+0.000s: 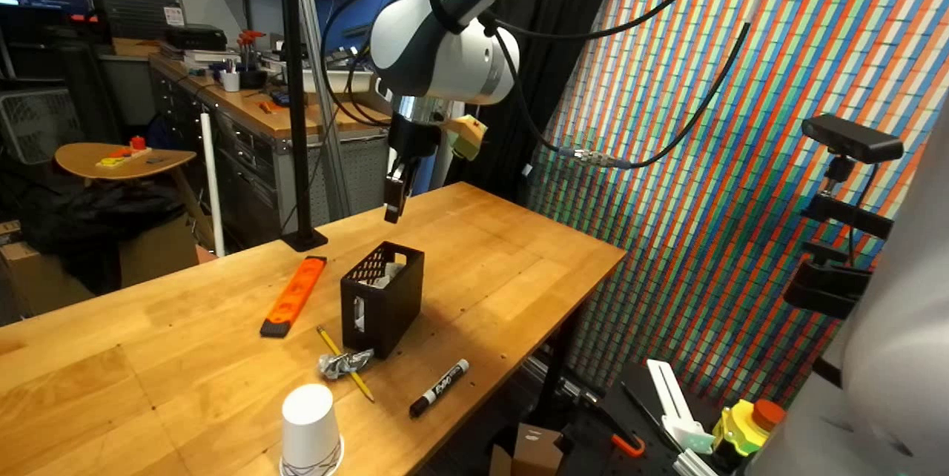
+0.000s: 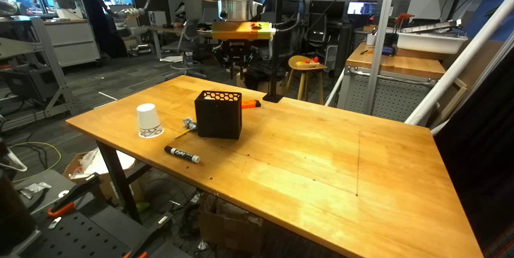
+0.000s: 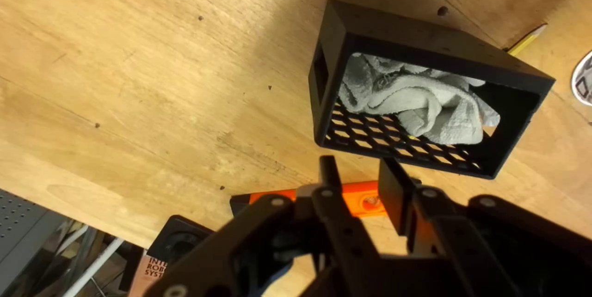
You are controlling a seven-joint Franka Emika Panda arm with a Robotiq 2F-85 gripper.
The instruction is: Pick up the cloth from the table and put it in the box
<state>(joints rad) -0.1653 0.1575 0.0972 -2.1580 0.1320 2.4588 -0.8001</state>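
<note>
One crumpled cloth (image 3: 411,98) lies inside the black box (image 2: 219,117); the end effector (image 3: 356,167) hangs higher, its jaws parted.

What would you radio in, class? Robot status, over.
Black two-fingered claw: open, holding nothing. Crumpled pale grey cloth: inside black rectangular box. Flat orange-and-black tool: beside box, not blocking its opening.

Rough cloth (image 3: 418,98), matt box (image 2: 219,117)

Pale cloth (image 1: 388,275) lies inside the black box (image 1: 393,309) on the counter (image 1: 511,239); an orange bar (image 1: 296,294) is to its left, a marker (image 1: 439,388) and upturned cup (image 1: 308,420) nearer.
</note>
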